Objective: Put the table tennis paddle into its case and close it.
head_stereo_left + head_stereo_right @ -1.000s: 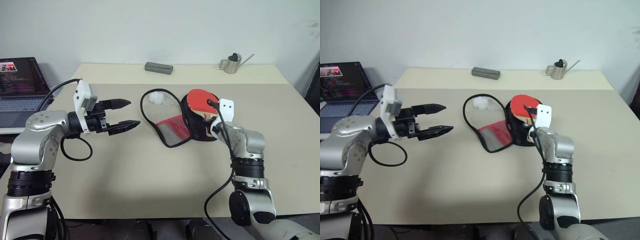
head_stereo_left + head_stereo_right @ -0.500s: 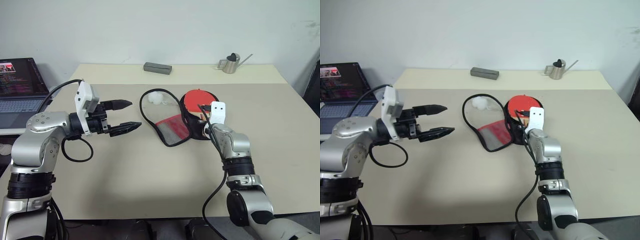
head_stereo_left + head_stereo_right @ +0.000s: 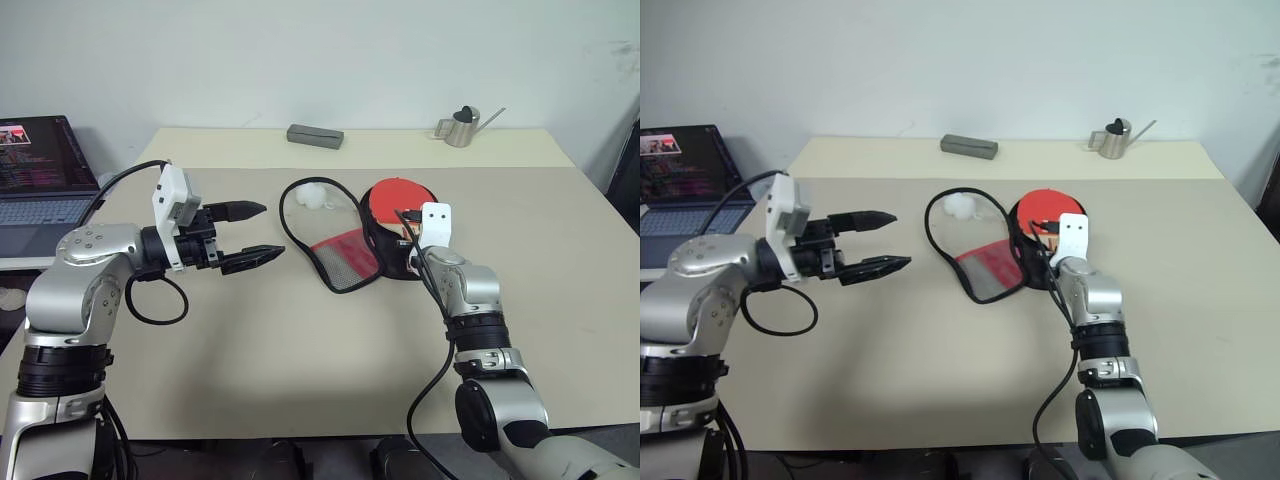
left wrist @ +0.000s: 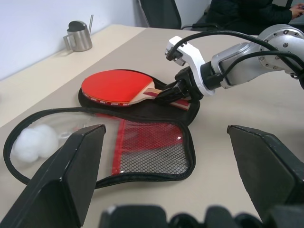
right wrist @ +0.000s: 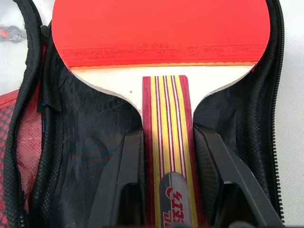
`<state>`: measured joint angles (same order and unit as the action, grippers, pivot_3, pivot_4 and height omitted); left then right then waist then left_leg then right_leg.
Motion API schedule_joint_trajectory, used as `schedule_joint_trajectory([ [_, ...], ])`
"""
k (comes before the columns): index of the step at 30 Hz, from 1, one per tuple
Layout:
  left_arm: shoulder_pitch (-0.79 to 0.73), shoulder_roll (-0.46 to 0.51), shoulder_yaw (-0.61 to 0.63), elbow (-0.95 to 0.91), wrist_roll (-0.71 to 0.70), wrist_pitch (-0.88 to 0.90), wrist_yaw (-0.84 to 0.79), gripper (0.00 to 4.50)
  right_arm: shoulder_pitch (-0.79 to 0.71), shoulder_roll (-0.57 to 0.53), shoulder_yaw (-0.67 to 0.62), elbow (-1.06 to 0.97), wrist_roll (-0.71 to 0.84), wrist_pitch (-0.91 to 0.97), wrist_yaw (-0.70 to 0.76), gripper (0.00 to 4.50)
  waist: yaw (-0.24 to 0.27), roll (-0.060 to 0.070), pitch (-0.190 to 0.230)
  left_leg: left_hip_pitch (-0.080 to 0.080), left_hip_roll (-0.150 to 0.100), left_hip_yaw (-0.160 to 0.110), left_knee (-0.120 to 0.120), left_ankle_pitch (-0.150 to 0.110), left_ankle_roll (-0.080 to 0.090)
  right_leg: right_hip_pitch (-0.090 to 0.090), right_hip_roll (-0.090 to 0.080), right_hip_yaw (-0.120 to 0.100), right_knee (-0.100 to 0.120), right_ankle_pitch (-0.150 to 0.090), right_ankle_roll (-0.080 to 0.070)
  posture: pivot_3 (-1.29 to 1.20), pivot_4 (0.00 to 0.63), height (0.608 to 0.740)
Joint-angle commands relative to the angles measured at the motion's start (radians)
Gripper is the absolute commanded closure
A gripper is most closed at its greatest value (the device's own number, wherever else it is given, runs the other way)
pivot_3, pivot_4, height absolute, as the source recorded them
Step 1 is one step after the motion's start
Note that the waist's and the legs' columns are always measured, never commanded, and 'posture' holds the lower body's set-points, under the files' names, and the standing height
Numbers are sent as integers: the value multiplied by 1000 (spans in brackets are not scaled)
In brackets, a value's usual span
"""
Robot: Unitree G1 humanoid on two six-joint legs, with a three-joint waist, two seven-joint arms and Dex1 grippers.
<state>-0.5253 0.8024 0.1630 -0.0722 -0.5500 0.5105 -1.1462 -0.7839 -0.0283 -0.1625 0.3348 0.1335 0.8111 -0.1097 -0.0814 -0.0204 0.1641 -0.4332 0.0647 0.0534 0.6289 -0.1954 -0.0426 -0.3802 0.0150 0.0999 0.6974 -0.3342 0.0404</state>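
Now right claw [image 5: 167, 156] clamps paddle [image 5: 161, 42] handle, lower over case [image 4: 142, 142]; left claw [image 3: 250, 232] unchanged, wide.

- The head's two eye views look forward and down across the beige table [image 3: 300, 350] from above both arms, far enough back to take in the far wall and a laptop [image 3: 40, 170] on the robot's left.
- The left wrist view looks low across the tabletop, between the left gripper [image 4: 166, 175]'s wide-set fingers, at the open case [image 4: 137, 142] nearby.
- The right wrist view sits very close over the table tennis paddle [image 5: 161, 28], whose handle the right gripper [image 5: 167, 156] clamps.
- All views share the paddle and case.
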Motion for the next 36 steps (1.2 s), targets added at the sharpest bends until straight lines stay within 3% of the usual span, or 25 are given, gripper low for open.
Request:
schedule_joint_trajectory([
  [1,-11,5,14,-27,-13,-19,1,0,-4,6,22,-58,-3,-11,7,3425,-1,0,0,0,0,0,0,0,0,0,0,0,0,0,0,0,150,740],
  [36,-21,1,8,-18,-10,-16,2,0,62,0,70,-111,-51,-10,-11,3425,-2,-1,0,0,0,-2,0,0,0,0,0,0,0,0,0,0,150,740],
])
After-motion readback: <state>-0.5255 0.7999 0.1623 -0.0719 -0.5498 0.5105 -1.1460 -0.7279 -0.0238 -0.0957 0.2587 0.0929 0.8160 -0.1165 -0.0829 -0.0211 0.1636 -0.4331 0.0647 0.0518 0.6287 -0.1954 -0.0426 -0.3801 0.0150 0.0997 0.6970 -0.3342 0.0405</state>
